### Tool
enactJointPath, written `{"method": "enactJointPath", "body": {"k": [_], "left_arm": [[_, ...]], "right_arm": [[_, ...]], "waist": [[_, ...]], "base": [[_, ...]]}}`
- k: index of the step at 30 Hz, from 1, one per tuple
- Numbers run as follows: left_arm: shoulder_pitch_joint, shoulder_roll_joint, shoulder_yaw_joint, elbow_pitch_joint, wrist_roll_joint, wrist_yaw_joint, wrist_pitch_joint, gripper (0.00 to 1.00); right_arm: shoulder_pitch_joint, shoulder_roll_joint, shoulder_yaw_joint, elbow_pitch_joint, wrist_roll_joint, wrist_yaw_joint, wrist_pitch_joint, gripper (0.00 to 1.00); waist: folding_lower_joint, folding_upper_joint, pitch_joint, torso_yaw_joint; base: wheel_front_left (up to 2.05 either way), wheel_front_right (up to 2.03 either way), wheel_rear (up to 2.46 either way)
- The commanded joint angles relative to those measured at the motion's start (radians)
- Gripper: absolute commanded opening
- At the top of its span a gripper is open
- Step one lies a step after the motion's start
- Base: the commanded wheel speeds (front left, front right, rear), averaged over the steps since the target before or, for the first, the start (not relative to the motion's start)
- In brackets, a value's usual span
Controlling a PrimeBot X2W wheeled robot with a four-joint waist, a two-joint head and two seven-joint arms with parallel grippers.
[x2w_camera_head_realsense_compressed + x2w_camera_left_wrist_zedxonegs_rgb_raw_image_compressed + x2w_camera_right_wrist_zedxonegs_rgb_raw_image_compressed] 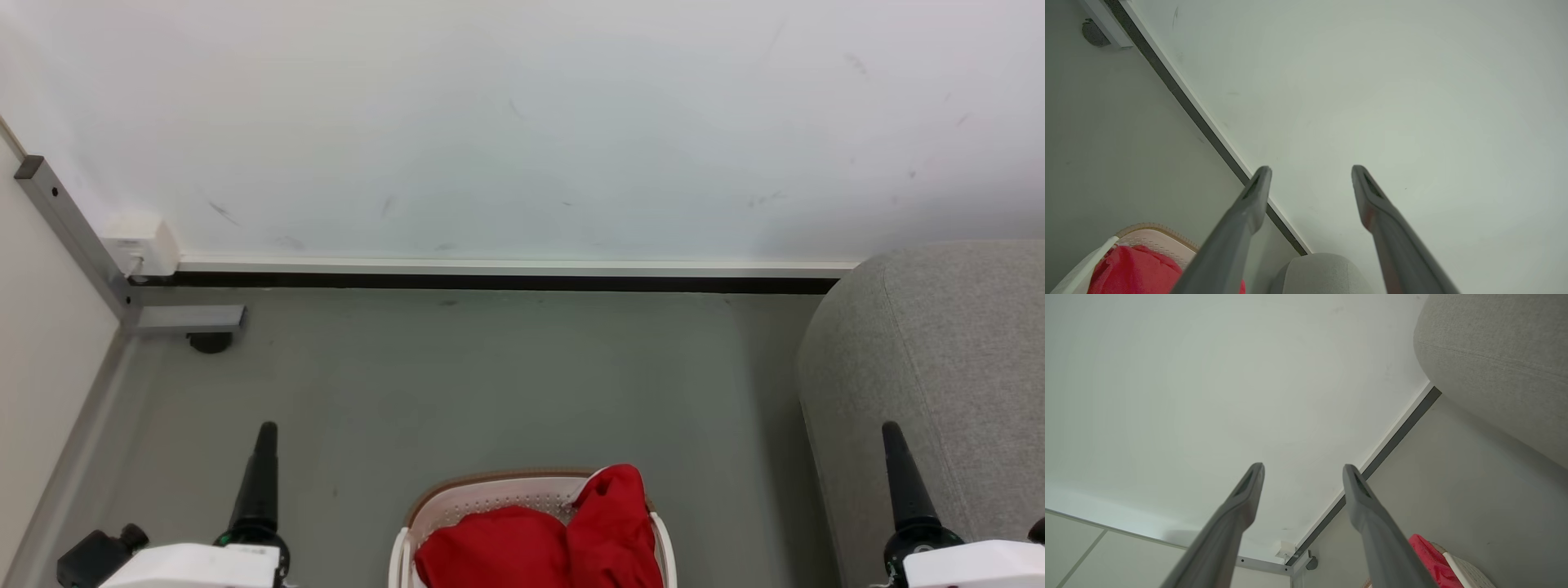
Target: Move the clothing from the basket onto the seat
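Note:
The white basket with a brown rim stands on the floor at the bottom centre, heaped with red clothing. The grey seat rises at the right. My left gripper is at the lower left and my right gripper at the lower right, both raised clear of the basket. In the left wrist view the left gripper is open and empty, with the clothing, basket and seat below. The right gripper is open and empty too, near the seat and clothing.
A white wall with a dark skirting strip runs across the back. A grey metal frame with a white box and a black foot stands in the left corner. Grey floor lies between the wall and the basket.

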Motion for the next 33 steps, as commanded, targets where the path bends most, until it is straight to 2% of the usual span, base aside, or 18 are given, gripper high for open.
{"method": "enactJointPath", "body": {"k": [1,16,25,33], "left_arm": [[-0.015,0.010,-0.003,-0.023,0.046,0.006,-0.010,1.00],[-0.009,0.013,-0.058,-0.050,0.390,0.066,-0.062,1.00],[-0.006,0.025,-0.083,-0.042,0.517,0.103,-0.090,1.00],[-0.011,0.036,-0.102,-0.015,0.610,0.127,-0.112,1.00]], "right_arm": [[-0.028,-0.017,0.011,-0.016,-0.053,-0.001,-0.010,1.00],[-0.020,-0.003,0.006,-0.060,-0.440,-0.001,-0.062,1.00],[-0.014,0.003,0.033,-0.053,-0.608,-0.001,-0.090,1.00],[-0.021,0.004,0.048,-0.022,-0.706,-0.001,-0.113,1.00]], "waist": [[0.0000,0.0000,0.000,0.000],[0.0000,0.0000,0.005,0.002],[0.0000,0.0000,0.005,0.005],[0.0000,0.0000,0.006,0.006]], "base": [[0.00,0.00,0.00],[0.00,0.00,0.00],[0.00,0.00,0.00],[0.00,0.00,0.00]]}}
